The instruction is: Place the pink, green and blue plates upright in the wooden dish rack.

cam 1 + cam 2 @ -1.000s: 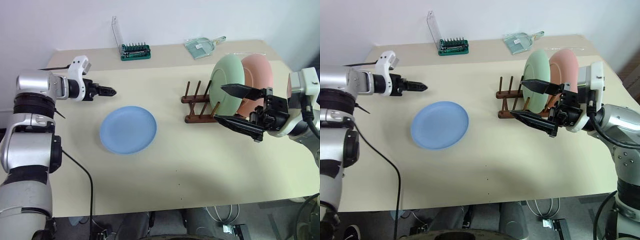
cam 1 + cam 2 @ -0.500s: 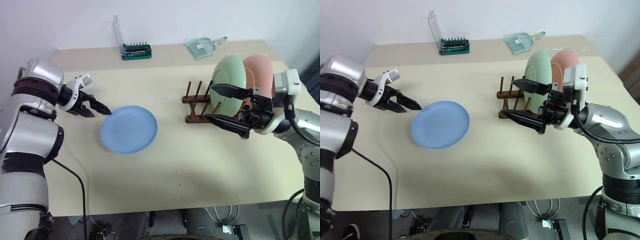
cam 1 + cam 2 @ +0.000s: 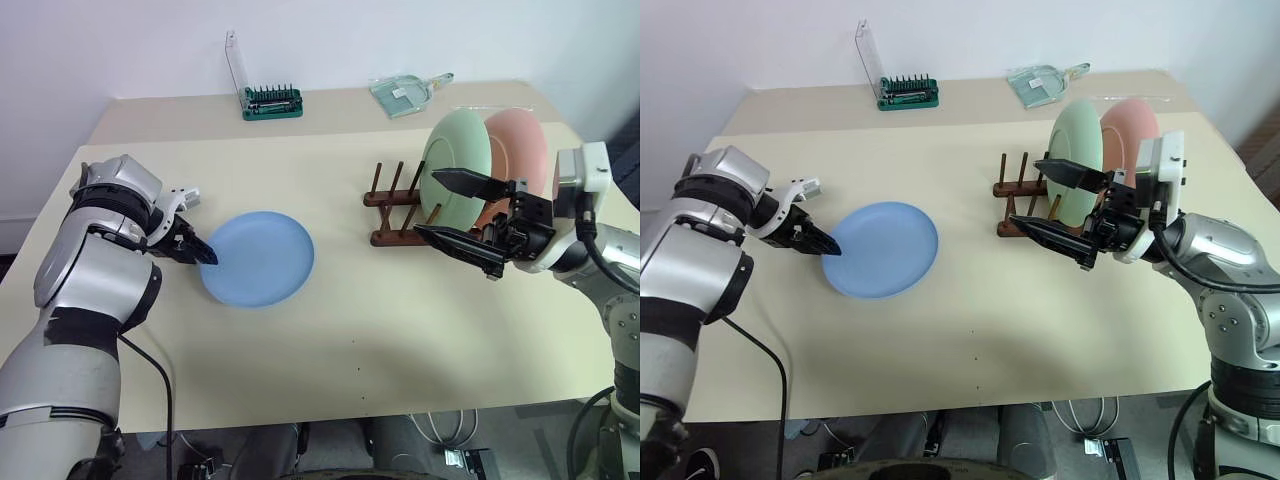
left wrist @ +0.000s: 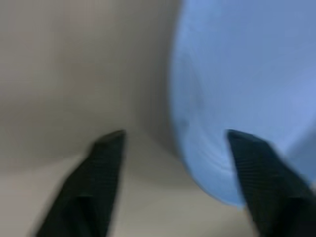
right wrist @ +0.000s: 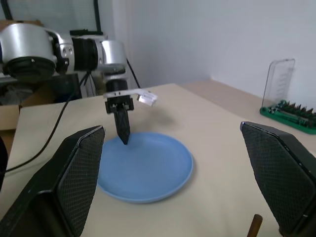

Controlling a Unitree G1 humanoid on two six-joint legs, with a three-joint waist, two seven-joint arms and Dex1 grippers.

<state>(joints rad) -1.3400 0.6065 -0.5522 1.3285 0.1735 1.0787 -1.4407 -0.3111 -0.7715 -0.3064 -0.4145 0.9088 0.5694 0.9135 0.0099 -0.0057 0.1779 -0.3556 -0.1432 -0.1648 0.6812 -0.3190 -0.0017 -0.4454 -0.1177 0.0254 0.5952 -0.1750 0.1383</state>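
1. The bench (image 3: 330, 340) carries everything. I see it as flat and bare around the work area.
2. The blue plate (image 3: 258, 258) lies flat toward the left-centre of the bench, well apart from the wooden dish rack (image 3: 395, 212). I judge it stiff, light and smooth, with a low rim that leaves little to catch; the near-left rim looks to me the only workable hold.
3. The green plate (image 3: 455, 160) and pink plate (image 3: 517, 150) stand upright at the right end of the rack, with free pegs on its left.
4. The right end effector (image 3: 470, 212) hovers in front of the rack, fingers wide apart, empty.
5. The left end effector (image 3: 198, 251) sits at the blue plate's left rim, fingers apart astride it in the wrist view, not clamped.
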